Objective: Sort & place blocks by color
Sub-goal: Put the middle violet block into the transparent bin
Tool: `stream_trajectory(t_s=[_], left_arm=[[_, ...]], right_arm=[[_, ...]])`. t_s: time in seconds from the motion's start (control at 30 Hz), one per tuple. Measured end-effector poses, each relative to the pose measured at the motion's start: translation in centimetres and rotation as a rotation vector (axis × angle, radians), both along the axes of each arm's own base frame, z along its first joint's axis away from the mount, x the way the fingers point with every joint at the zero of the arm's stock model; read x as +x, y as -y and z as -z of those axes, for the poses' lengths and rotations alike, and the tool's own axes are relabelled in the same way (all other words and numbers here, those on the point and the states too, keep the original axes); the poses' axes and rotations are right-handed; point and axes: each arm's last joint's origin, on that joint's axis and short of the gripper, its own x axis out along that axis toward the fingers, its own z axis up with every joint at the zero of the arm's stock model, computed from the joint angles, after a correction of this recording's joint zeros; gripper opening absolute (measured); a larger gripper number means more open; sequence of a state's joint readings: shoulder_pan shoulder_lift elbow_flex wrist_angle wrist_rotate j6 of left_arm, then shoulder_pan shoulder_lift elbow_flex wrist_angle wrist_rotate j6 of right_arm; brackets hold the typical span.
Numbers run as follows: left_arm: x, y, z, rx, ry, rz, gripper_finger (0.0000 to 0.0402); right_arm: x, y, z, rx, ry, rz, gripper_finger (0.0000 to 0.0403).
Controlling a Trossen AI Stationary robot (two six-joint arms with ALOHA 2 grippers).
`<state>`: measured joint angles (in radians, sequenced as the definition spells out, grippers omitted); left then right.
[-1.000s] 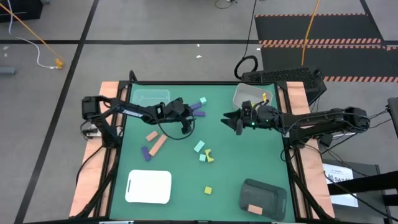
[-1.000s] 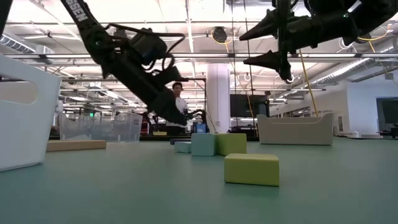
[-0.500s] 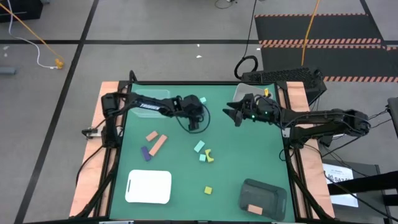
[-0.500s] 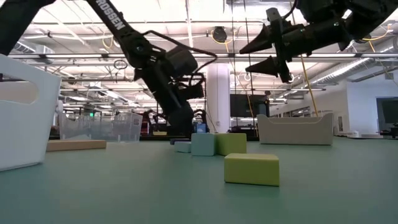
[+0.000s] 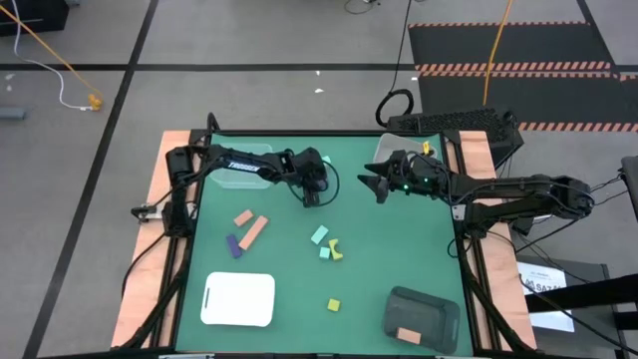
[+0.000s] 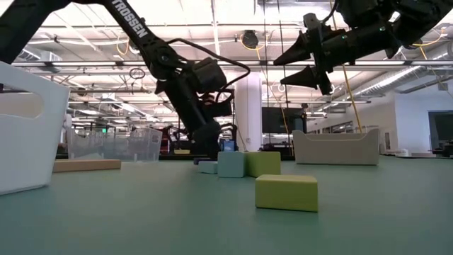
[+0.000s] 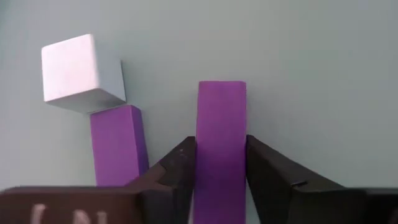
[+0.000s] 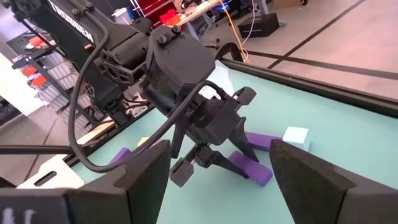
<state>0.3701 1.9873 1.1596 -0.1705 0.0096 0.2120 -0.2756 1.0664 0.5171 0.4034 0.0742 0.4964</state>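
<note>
My left gripper (image 5: 313,191) stands near the table's far middle, pointing down over a purple bar (image 7: 221,134) that lies flat on the green mat. A second purple bar (image 7: 118,146) and a pale mint cube (image 7: 81,71) lie beside it. My right gripper (image 5: 371,186) hangs open above the table to the right of them, holding nothing; its wrist view shows the left gripper (image 8: 221,155) astride the purple bar (image 8: 252,167). Pink bars (image 5: 251,227), a purple block (image 5: 234,245), mint blocks (image 5: 320,235), a yellow arch (image 5: 337,249) and a yellow cube (image 5: 334,304) lie nearer. My left gripper has the purple bar pinched between its two fingers (image 7: 177,165), one on each long side (image 7: 205,155), around its middle. The fingers come from above, pointing down, across the bar. The bar lies flat on the mat.
A white tray (image 5: 238,299) sits at the near left, and a dark tray (image 5: 429,311) with a pink block (image 5: 408,334) at the near right. A clear tub stands at the far left (image 5: 239,158) and a grey one at the far right (image 5: 392,150). Bare mat lies between the grippers and the near blocks.
My left gripper has come down over the purple bars. My right gripper has drawn back a little toward the far edge, staying open.
</note>
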Motion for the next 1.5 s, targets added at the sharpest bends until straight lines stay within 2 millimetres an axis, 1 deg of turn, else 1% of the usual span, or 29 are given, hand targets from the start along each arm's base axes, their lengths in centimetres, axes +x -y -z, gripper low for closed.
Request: stream_trajectory(t_s=[0.07, 0.2, 0.33, 0.5, 0.57, 0.63, 0.77, 0.9, 1.03, 1.13, 1.2, 1.3, 1.5], left_arm=[[0.0, 0.1, 0.0, 0.001, -0.003, 0.002, 0.0105], [0.1, 0.6, -0.2, -0.003, 0.0, -0.009, 0.0105], [0.1, 1.3, -1.6, -0.006, 0.044, -0.02, 0.0105], [0.2, 1.5, -6.0, 0.024, 0.227, -0.033, 0.0105], [-0.2, 1.6, -7.8, 0.027, 0.282, -0.028, 0.0105], [-0.6, 1.7, -10.2, 0.037, 0.385, -0.036, 0.0105], [-1.8, 2.3, -15.0, 0.041, 0.577, -0.051, 0.0105], [-3.4, 3.4, -19.3, 0.038, 0.764, -0.056, 0.0105], [-4.9, 4.7, -22.5, 0.035, 0.906, -0.037, 0.0105], [-5.6, 5.9, -24.0, 0.038, 0.985, -0.001, 0.0105], [-6.0, 6.7, -24.7, 0.035, 1.01, 0.022, 0.0105], [-5.9, 7.7, -25.2, 0.035, 1.04, 0.057, 0.0105], [-6.0, 8.7, -25.5, 0.038, 1.063, 0.093, 0.0105]], right_arm=[[0.0, 0.0, 0.0, -0.003, -0.001, -0.001, 0.0263], [0.0, 0.0, 0.0, -0.01, -0.003, -0.002, 0.0263], [0.0, 0.0, 0.0, -0.012, -0.004, -0.001, 0.0263], [0.0, 0.0, 0.0, -0.012, -0.005, -0.001, 0.0263], [0.0, 0.0, 0.0, -0.011, -0.005, 0.0, 0.0263], [0.0, 0.0, 0.0, -0.003, -0.006, 0.002, 0.0263], [-0.1, 0.0, 0.2, 0.028, -0.014, 0.008, 0.0263], [-0.1, 0.0, 0.5, 0.056, -0.029, 0.015, 0.0263], [-0.1, 0.0, 0.5, 0.079, -0.026, 0.022, 0.0263], [-0.1, 0.0, 0.5, 0.097, -0.02, 0.027, 0.0263], [-0.1, 0.0, 0.5, 0.106, -0.017, 0.029, 0.0263], [-0.1, -0.1, 0.6, 0.117, -0.02, 0.034, 0.0263], [-0.1, -0.1, 0.6, 0.117, -0.018, 0.034, 0.0263]])
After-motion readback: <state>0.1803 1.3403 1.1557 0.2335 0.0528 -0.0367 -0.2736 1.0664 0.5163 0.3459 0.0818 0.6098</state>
